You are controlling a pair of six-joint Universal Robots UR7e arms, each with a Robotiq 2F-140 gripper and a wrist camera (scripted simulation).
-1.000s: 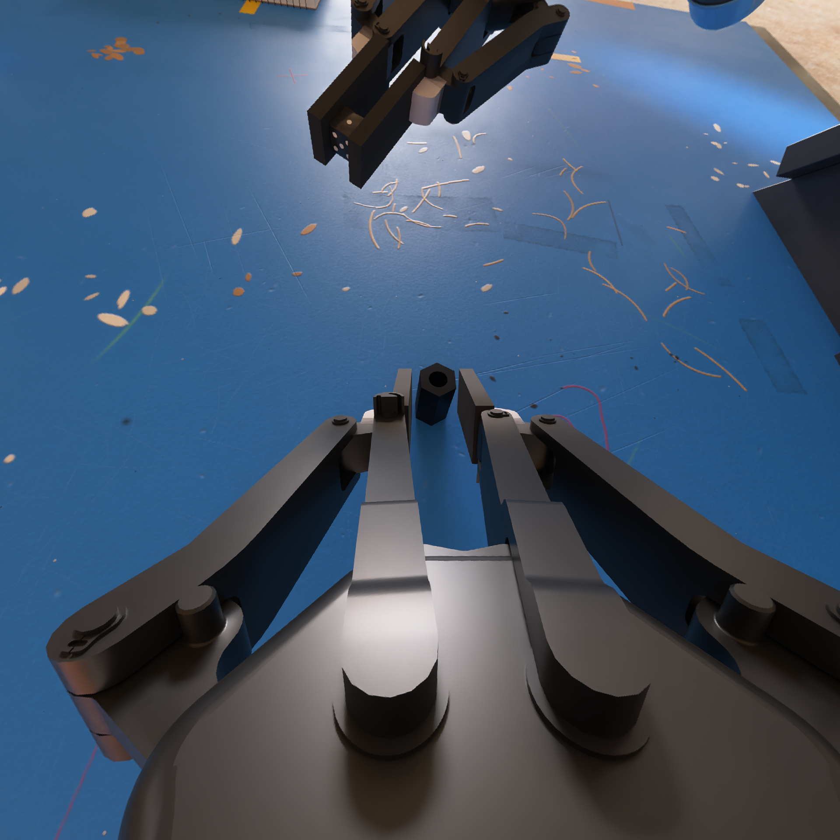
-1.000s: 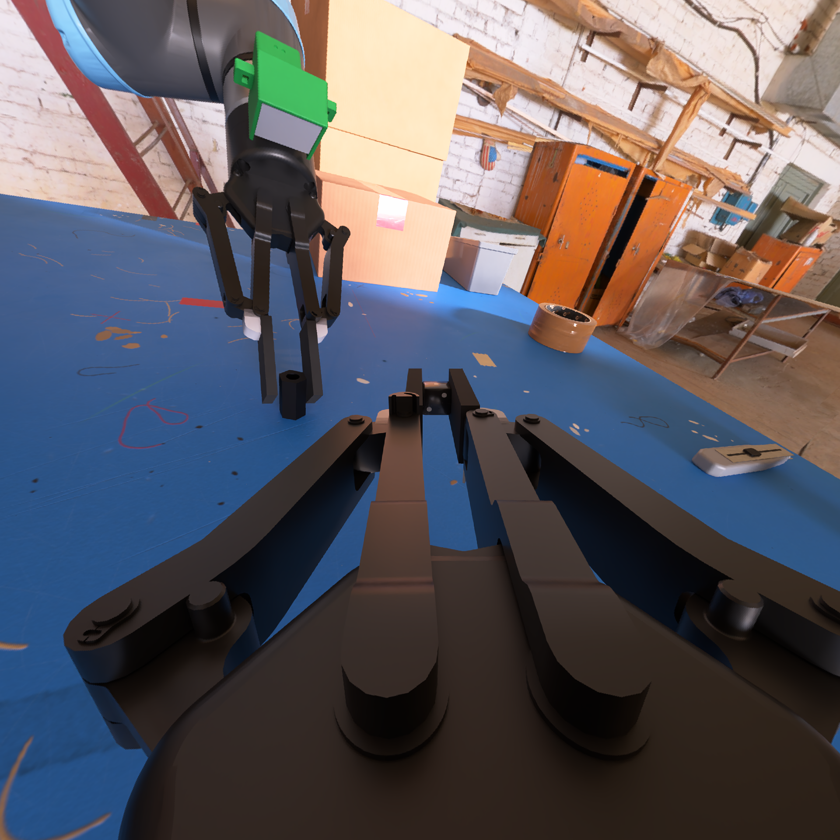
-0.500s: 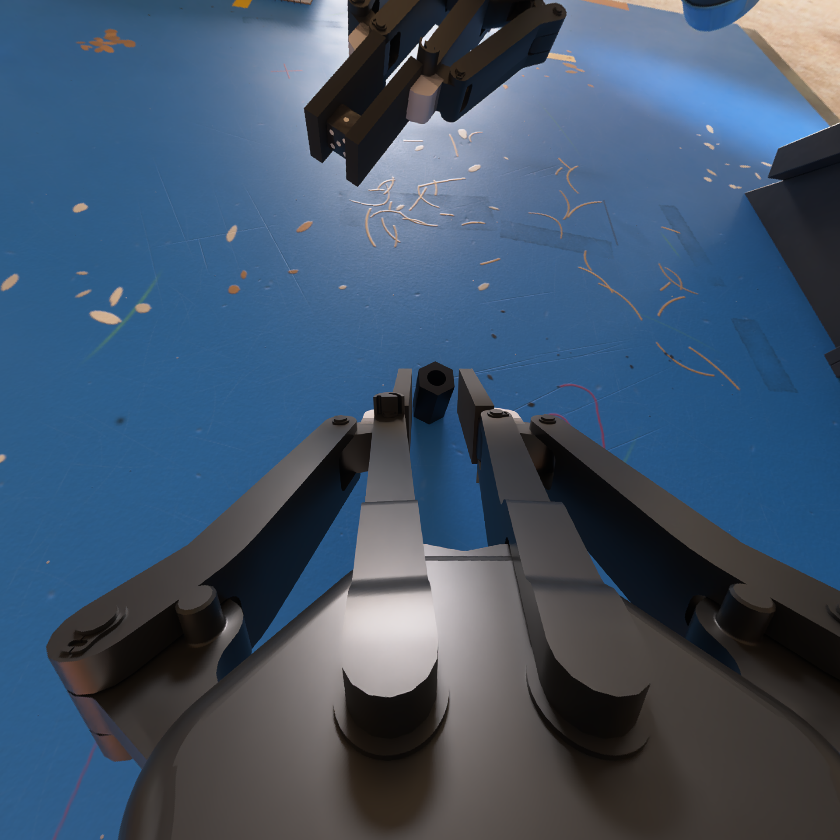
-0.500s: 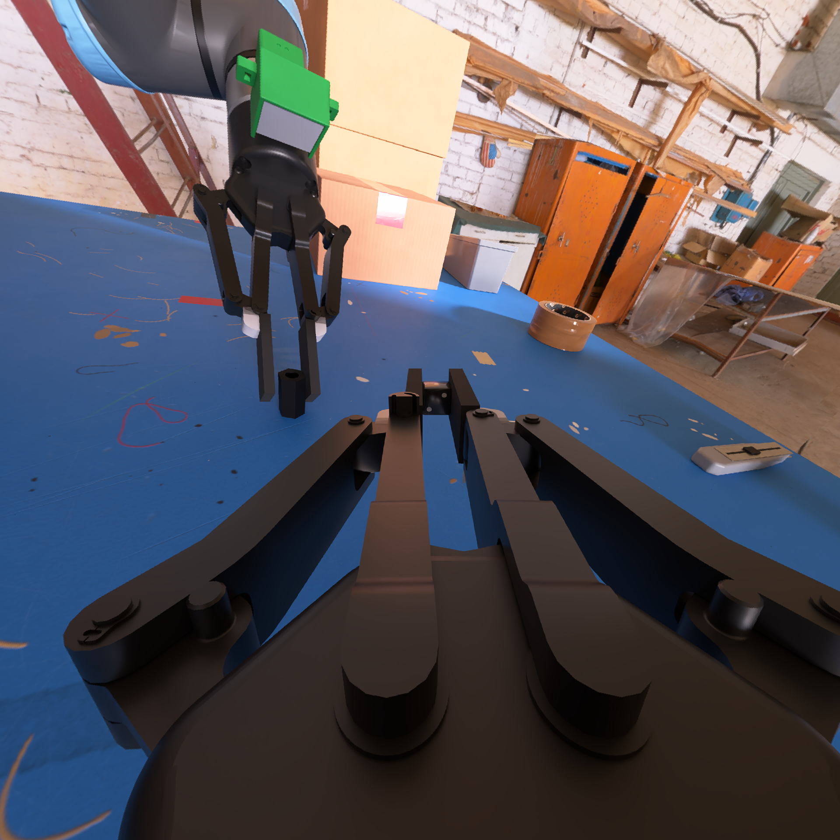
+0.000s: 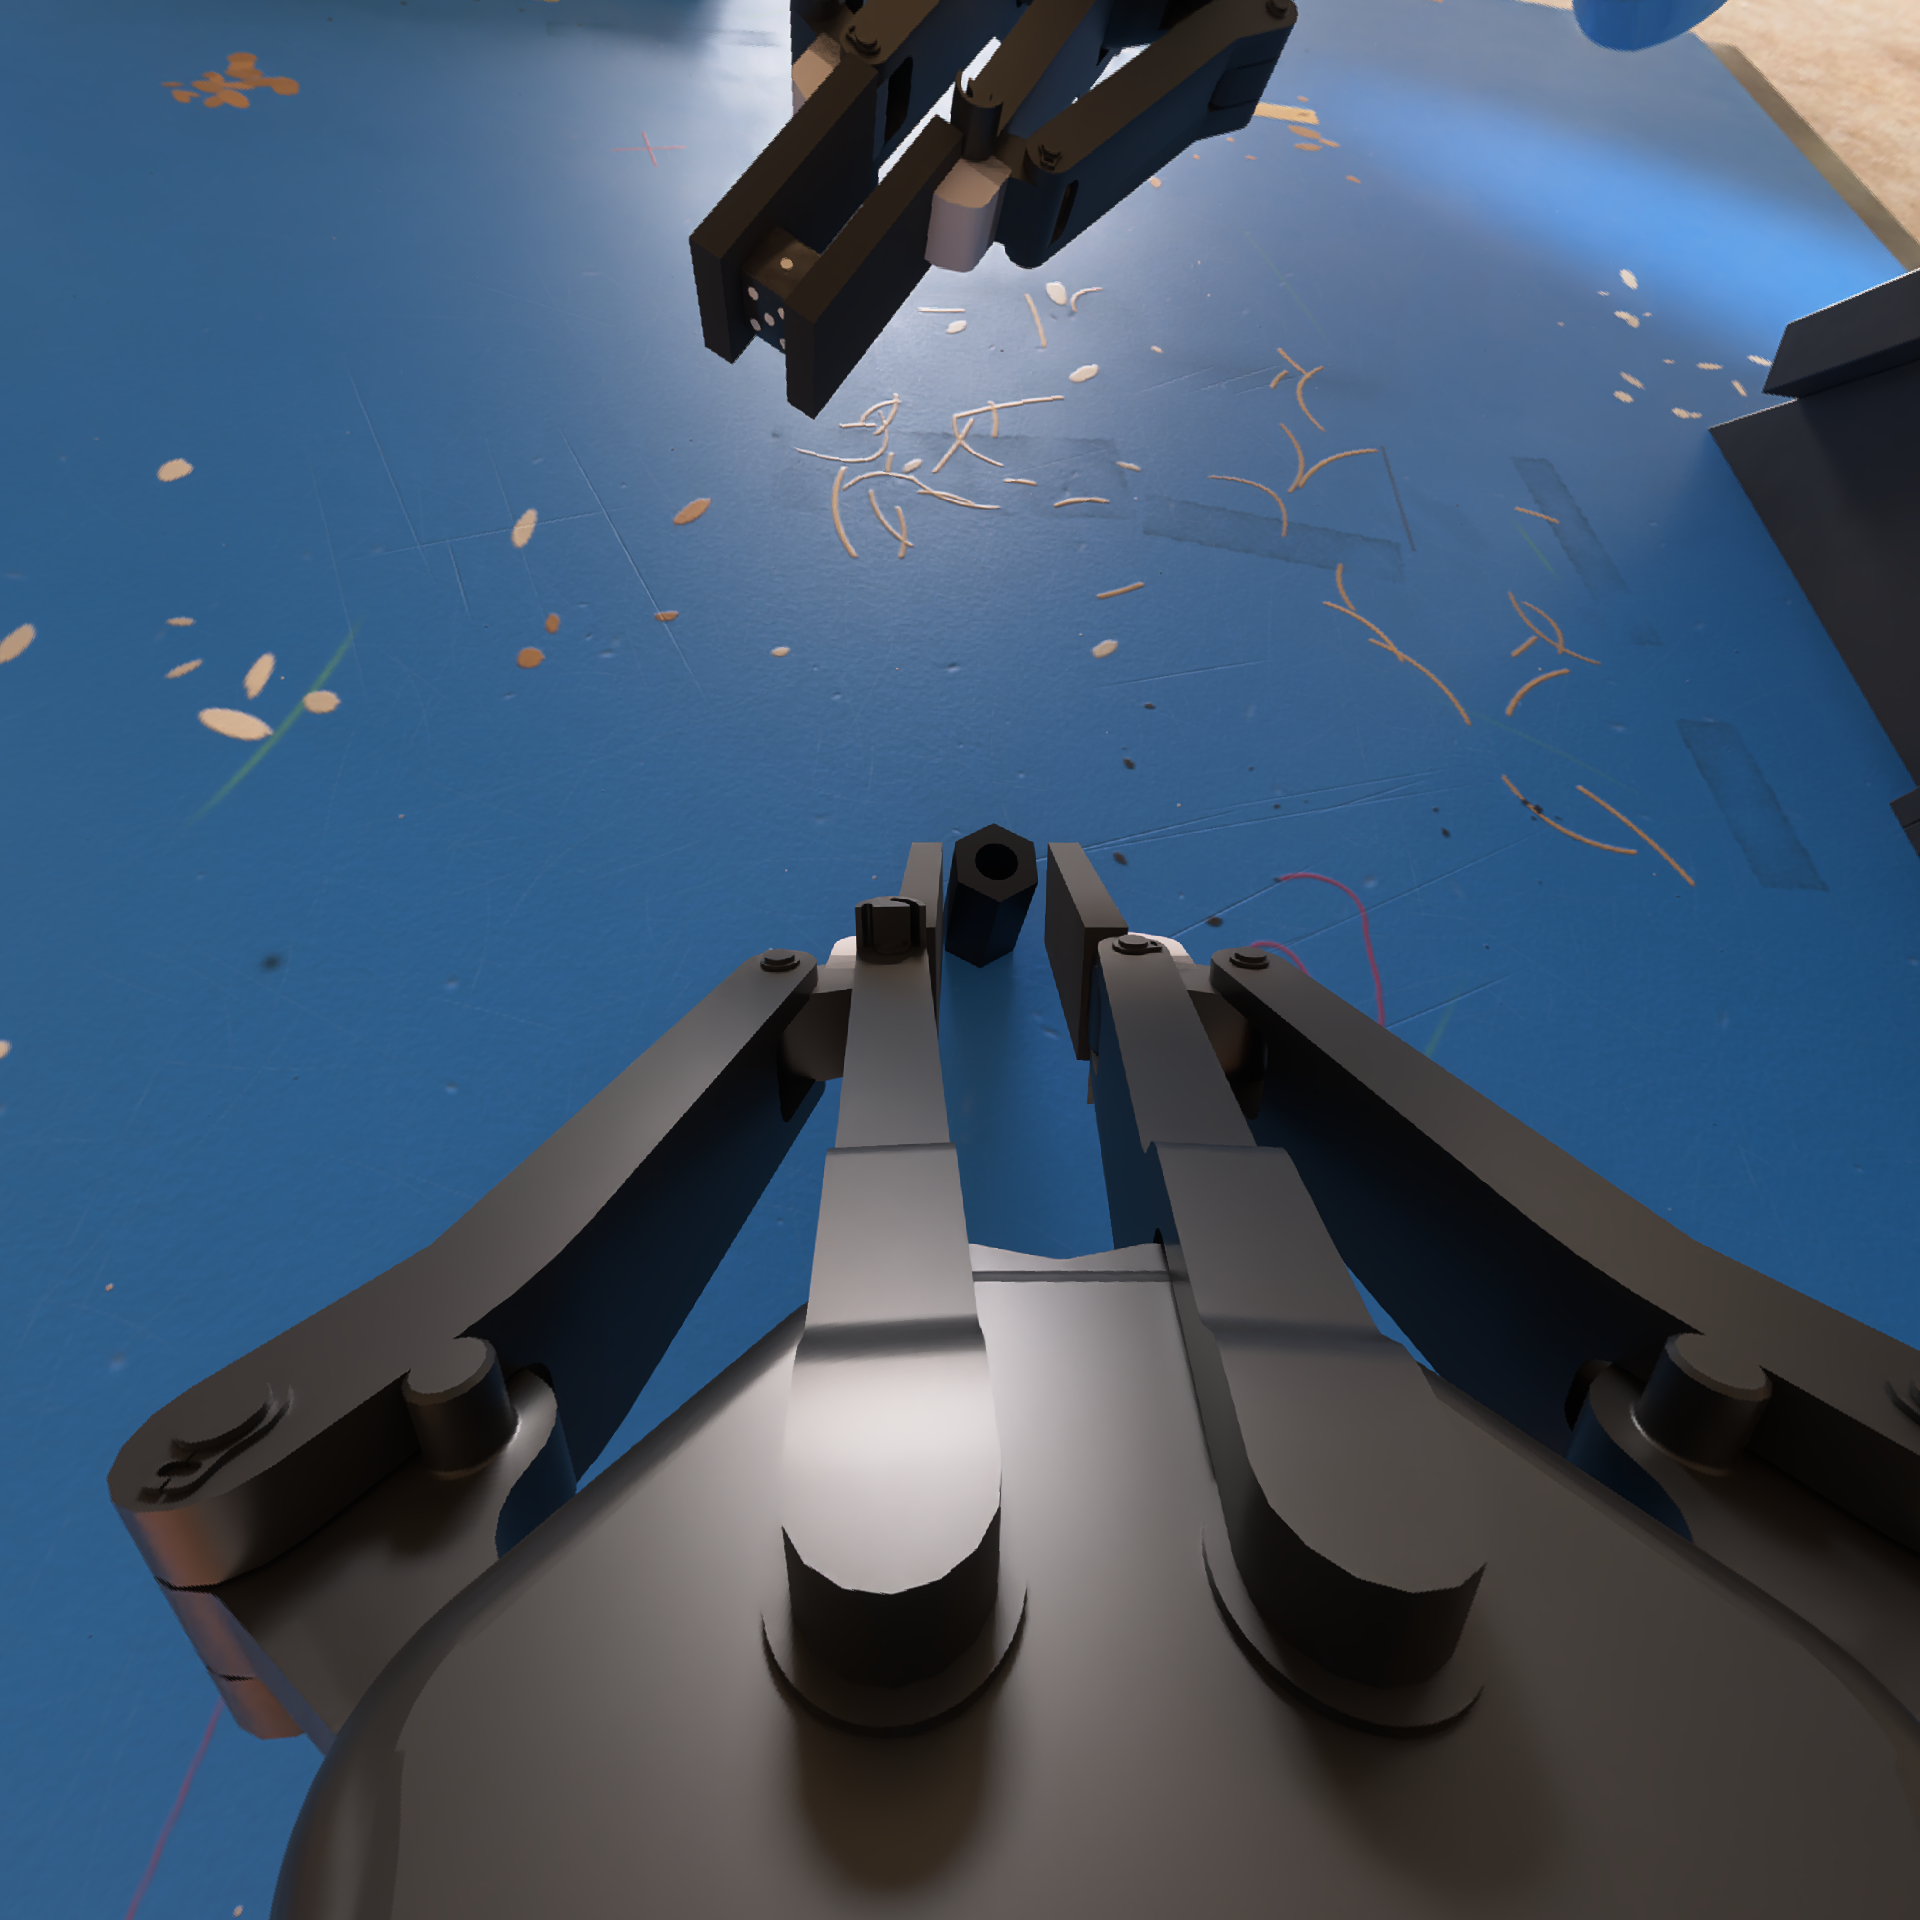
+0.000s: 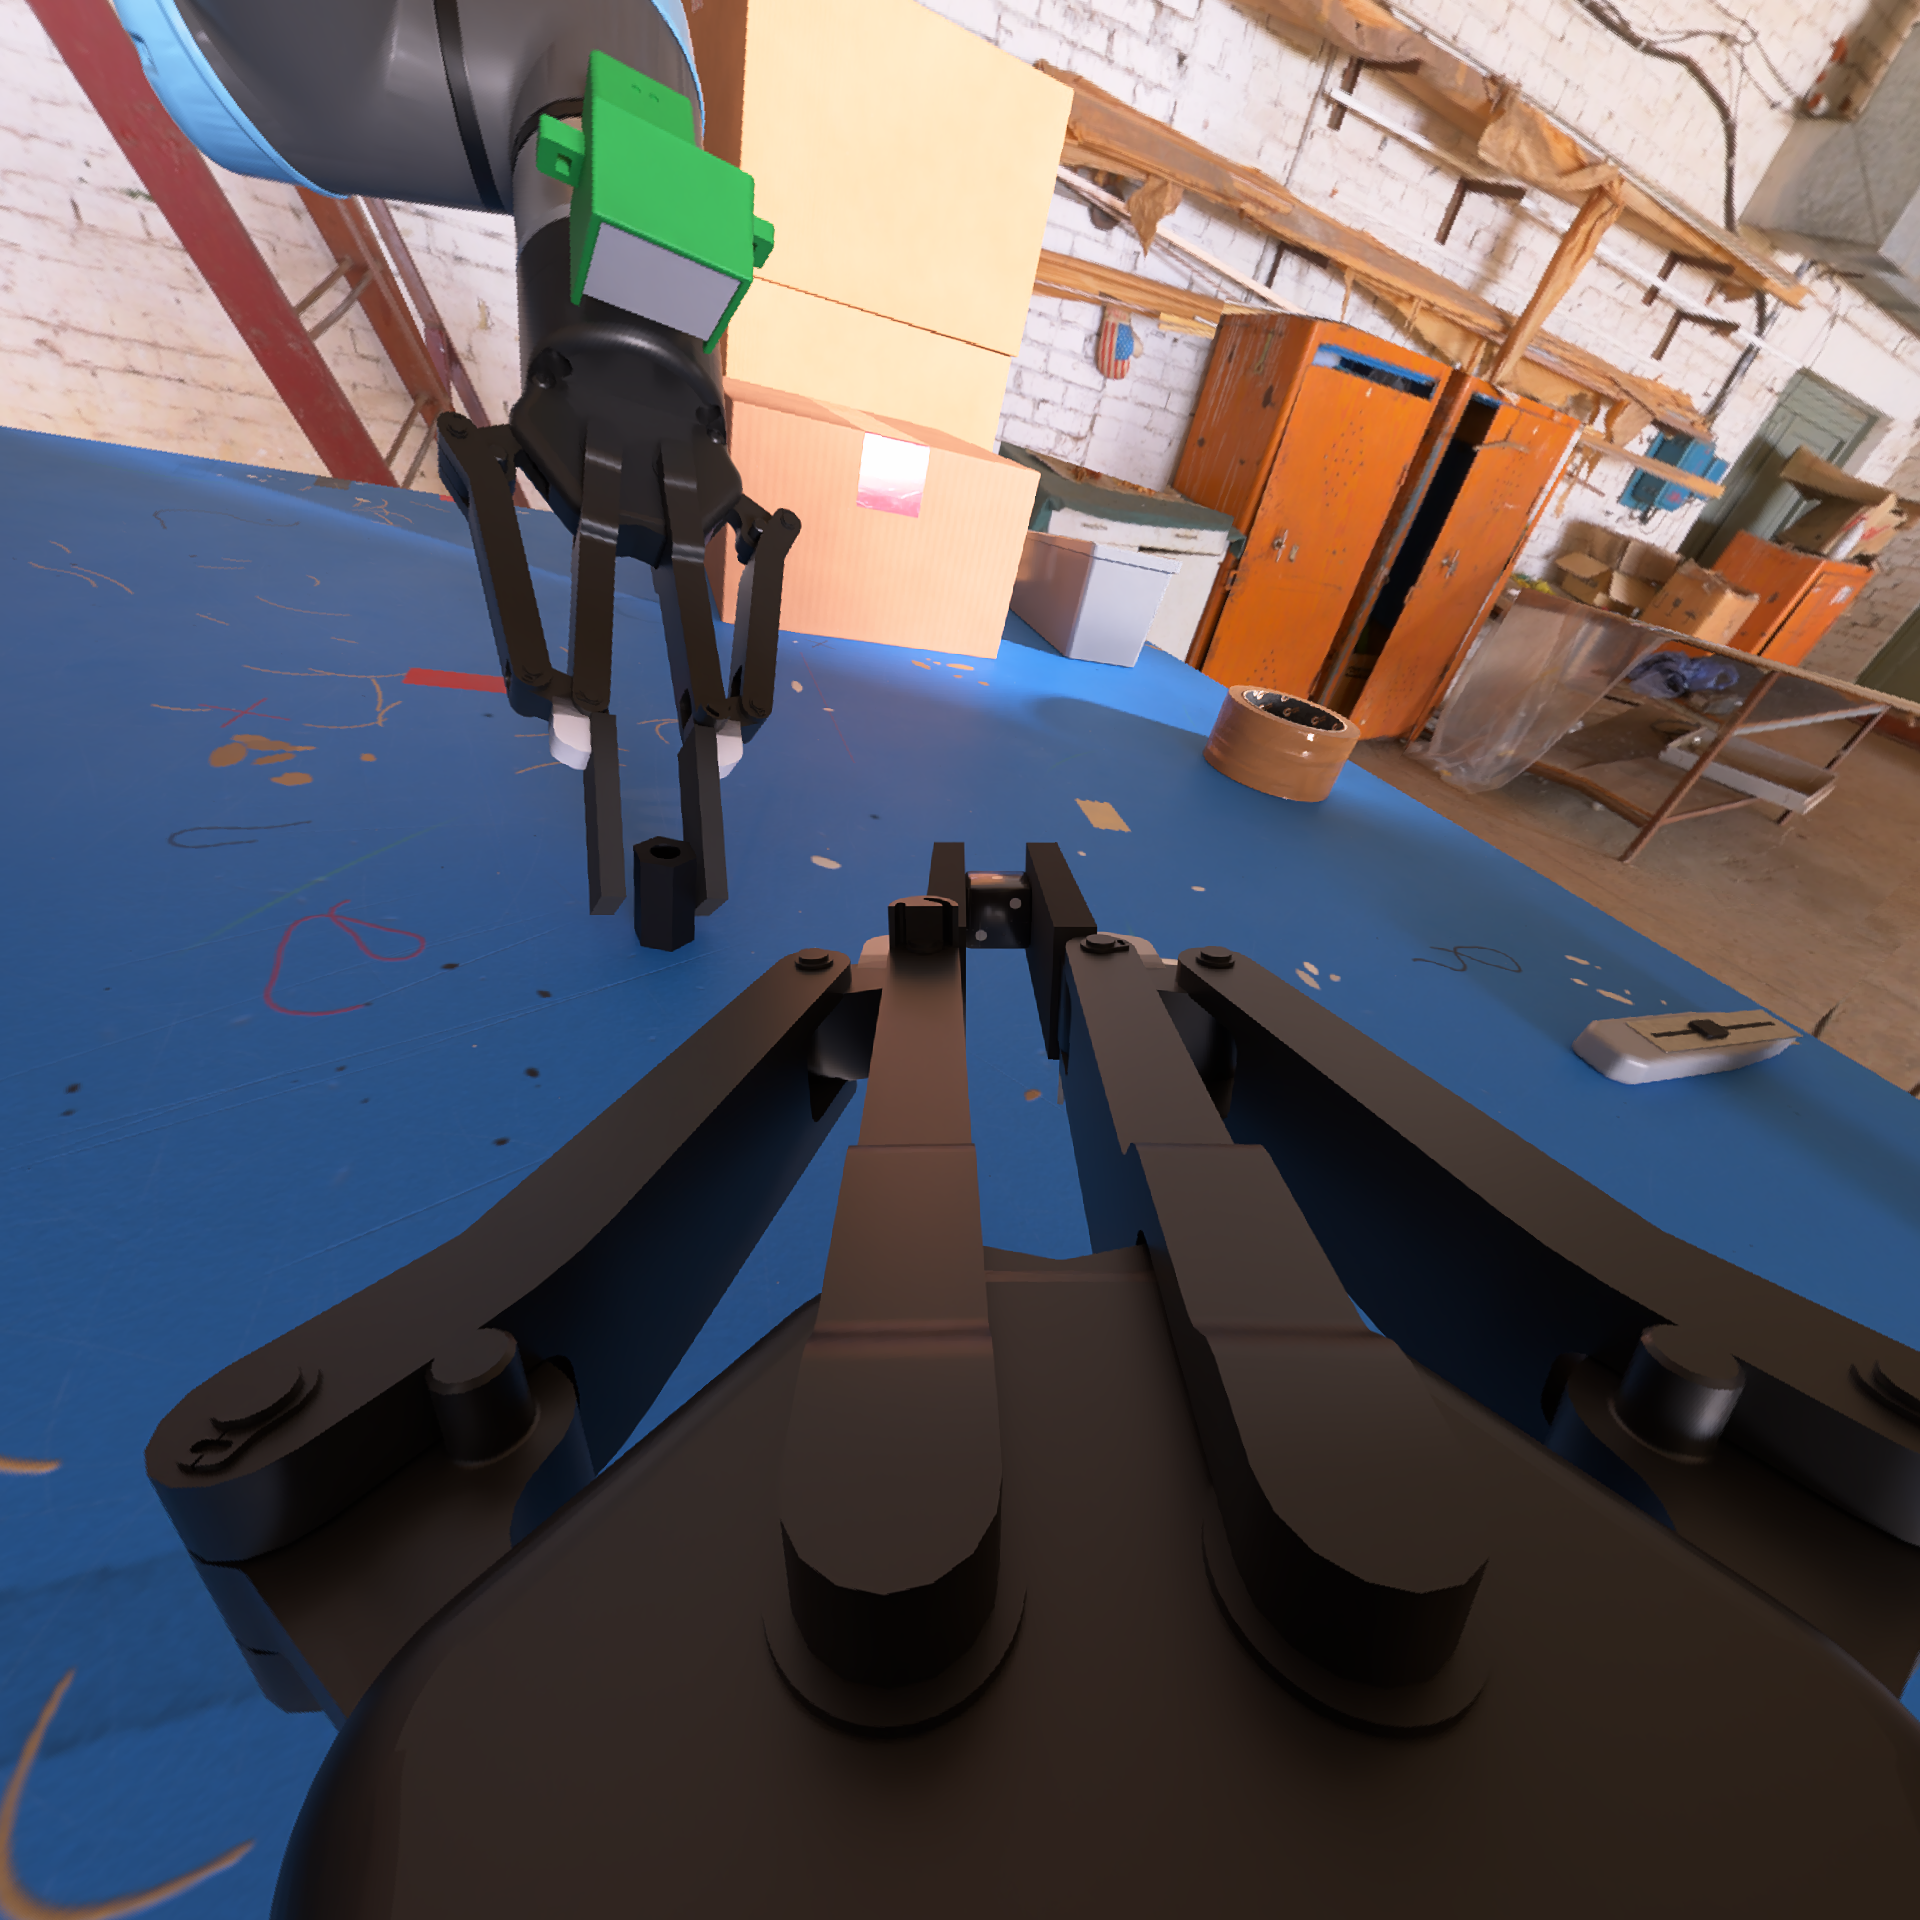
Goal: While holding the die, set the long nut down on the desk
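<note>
The long nut (image 5: 992, 894) is a black hexagonal sleeve standing upright on the blue desk (image 5: 520, 935). My left gripper (image 5: 994, 862) is around it, slightly open, with a narrow gap on each side. The right wrist view shows the nut (image 6: 663, 894) standing on the desk and reaching below the tips of the left gripper (image 6: 655, 906). My right gripper (image 6: 992, 862) is shut on the black die (image 6: 992, 909) and holds it above the desk. In the left wrist view the right gripper (image 5: 774, 332) and the die (image 5: 769, 307) hang beyond the nut.
A brown tape roll (image 6: 1280, 743) and a flat grey device (image 6: 1683, 1039) lie near the desk's far right edge. A dark block (image 5: 1849, 499) stands at the right edge of the left wrist view. Cardboard boxes (image 6: 883, 540) stand beyond the desk.
The left wrist view has drifted very slightly over the desk. The nut stays upright in the same spot between the left fingers. The right gripper still holds the die.
</note>
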